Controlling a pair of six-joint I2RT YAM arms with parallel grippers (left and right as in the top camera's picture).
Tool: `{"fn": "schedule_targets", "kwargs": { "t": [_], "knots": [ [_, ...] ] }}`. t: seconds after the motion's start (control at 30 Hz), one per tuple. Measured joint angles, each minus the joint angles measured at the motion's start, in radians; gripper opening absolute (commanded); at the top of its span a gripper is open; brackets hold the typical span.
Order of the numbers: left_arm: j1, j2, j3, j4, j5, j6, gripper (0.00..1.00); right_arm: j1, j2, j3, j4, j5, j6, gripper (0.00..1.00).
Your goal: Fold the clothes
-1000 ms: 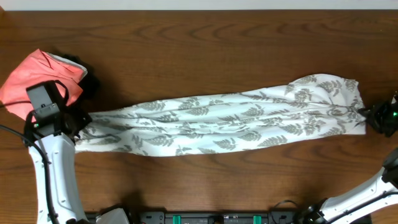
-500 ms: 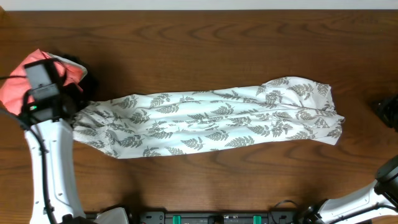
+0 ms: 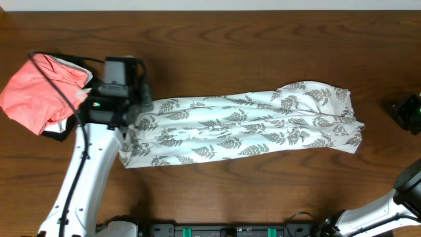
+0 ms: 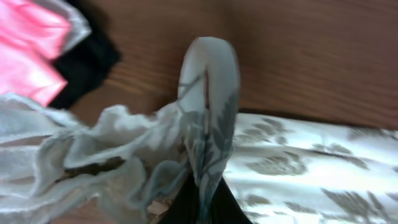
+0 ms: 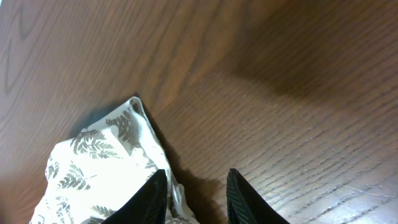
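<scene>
Closest to me, the left fingers (image 3: 130,118) are pinched tight on the left end of the fern-print dress (image 3: 250,128), with a fold of its thin cloth draped up over them and lifted off the wood. The dress lies stretched lengthwise across the middle of the tabletop (image 3: 217,46), bunched at the held end and flatter towards the right. Off its right end, apart from it, the right fingers (image 3: 402,113) stand partly open with nothing between them. Farther back on the left sits a coral-pink garment (image 3: 36,92) with a black garment (image 4: 84,65) tucked against it.
</scene>
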Motion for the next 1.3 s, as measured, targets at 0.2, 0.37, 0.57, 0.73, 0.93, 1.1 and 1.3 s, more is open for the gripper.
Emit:
{"fn": "schedule_targets", "kwargs": {
  "t": [0.2,0.37,0.57,0.73,0.93,1.1,1.3],
  "knots": [
    [-0.11,0.086,0.0,0.005,-0.001,-0.033,0.06,0.007,0.0,0.0,0.0,0.0,0.003,0.3],
    [-0.187,0.182,0.0,0.037,0.0,-0.065,0.06,0.009,0.0,0.0,-0.002,0.0,0.003,0.3],
    [-0.275,0.229,0.0,0.069,0.003,-0.106,0.06,0.013,0.0,0.0,-0.002,0.0,0.003,0.3],
    [-0.33,0.231,0.0,0.079,0.003,-0.124,0.06,0.018,0.0,0.0,-0.002,0.0,0.003,0.3],
    [-0.351,0.231,0.0,0.079,0.004,-0.15,0.06,0.018,0.0,0.0,-0.002,0.0,0.003,0.3],
    [-0.351,0.24,0.0,0.079,0.008,-0.162,0.06,0.018,0.0,0.0,-0.002,0.0,0.003,0.3],
    [-0.352,0.262,0.0,0.08,0.018,-0.172,0.07,0.018,0.0,0.0,-0.002,0.0,0.003,0.3]
  ]
}}
